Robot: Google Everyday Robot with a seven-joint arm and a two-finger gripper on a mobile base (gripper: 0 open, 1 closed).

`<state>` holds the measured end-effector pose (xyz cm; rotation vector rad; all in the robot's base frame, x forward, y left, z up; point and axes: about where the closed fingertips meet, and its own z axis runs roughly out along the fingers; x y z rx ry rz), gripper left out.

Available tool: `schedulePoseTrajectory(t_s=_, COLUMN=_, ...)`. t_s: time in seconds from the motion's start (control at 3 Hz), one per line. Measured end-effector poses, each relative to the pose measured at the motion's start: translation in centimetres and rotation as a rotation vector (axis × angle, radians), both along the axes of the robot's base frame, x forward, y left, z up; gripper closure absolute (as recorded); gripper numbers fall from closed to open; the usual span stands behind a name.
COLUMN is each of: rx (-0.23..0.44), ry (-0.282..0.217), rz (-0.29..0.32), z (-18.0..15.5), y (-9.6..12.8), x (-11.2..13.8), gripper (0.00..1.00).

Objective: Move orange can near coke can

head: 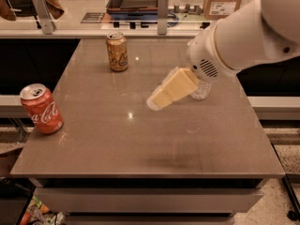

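The orange can point(117, 51) stands upright near the far edge of the brown table point(140, 139), left of centre. The red coke can point(41, 108) stands upright near the table's left edge, closer to the front. My gripper point(159, 100) hangs above the middle of the table, its cream-coloured fingers pointing down and left, well to the right of the orange can and far from the coke can. It holds nothing that I can see.
A clear plastic water bottle point(201, 89) stands on the right part of the table, mostly hidden behind my arm point(243, 36). A glass partition with metal posts point(162, 6) runs along the table's far edge.
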<state>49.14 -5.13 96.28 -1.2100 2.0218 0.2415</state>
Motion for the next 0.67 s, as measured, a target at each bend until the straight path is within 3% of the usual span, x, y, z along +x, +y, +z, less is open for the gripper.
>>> schedulePoseTrajectory(t_s=0.33, rx=0.036, ry=-0.07, rz=-0.034, z=1.63, y=0.23, x=1.53, gripper=0.0)
schedulePoseTrajectory(t_s=0.67, rx=0.035, ry=-0.072, rz=-0.034, z=1.65, y=0.26, x=1.54, gripper=0.0)
